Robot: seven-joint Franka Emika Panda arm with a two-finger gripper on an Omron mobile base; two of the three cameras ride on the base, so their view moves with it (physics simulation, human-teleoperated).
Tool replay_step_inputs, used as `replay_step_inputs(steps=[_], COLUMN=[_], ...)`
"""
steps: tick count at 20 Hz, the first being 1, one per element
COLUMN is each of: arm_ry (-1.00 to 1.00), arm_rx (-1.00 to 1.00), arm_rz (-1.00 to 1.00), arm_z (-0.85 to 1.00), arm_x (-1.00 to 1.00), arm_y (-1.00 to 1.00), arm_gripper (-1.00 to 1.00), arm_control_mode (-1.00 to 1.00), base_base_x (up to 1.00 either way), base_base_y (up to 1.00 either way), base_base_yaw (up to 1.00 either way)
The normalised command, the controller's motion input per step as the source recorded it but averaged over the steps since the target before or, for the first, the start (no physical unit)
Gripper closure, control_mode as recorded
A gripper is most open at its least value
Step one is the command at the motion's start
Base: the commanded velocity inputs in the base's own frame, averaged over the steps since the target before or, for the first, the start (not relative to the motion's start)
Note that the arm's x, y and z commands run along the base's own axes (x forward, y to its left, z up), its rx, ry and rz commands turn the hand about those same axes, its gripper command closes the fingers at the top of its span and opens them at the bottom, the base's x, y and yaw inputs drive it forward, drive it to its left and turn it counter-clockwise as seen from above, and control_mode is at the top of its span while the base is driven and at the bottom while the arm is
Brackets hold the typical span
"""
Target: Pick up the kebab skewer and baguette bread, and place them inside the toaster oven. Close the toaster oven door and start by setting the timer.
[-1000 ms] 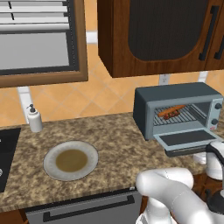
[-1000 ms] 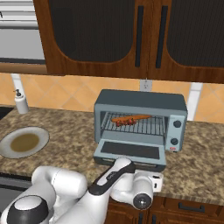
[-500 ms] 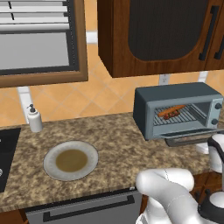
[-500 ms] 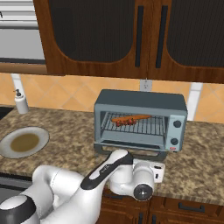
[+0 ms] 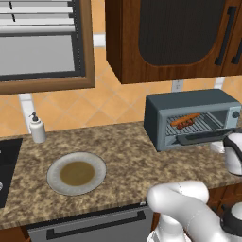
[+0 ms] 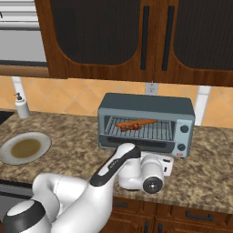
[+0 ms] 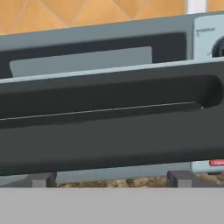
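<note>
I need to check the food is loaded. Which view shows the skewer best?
The right base view: the skewer lies on the oven rack beside the bread, seen head-on. The left base view shows it aslant and smaller. In the hand view the door blocks the inside.

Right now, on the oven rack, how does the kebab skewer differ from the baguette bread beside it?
The baguette bread is a smooth orange-brown stick, while the kebab skewer shows as small dark red-brown chunks. The baguette bread is longer, and the kebab skewer is shorter, reaching only part of the loaf's length. In the right base view the baguette bread lies farther back and the kebab skewer nearer the front. Both lie flat on the wire rack inside the toaster oven.
</note>
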Motion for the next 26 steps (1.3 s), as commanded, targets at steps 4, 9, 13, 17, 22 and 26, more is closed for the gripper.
replay_step_inputs(steps=[4,9,13,17,22,26], arm_ry=[0.0,0.0,0.0,0.0,0.0,0.0], arm_rx=[0.0,0.0,0.0,0.0,0.0,0.0], arm_rz=[0.0,0.0,0.0,0.0,0.0,0.0], arm_z=[0.0,0.0,0.0,0.0,0.0,0.0], arm_x=[0.39,0.4,0.4,0.39,0.26,0.29], arm_y=[0.02,0.05,0.04,0.0,0.0,0.0], arm_gripper=[-1.0,-1.0,-1.0,-1.0,-1.0,-1.0], arm_control_mode=[-1.0,-1.0,-1.0,-1.0,-1.0,-1.0], base_base_x=[0.0,0.0,0.0,0.0,0.0,0.0], base_base_y=[0.0,0.0,0.0,0.0,0.0,0.0], base_base_yaw=[0.0,0.0,0.0,0.0,0.0,0.0])
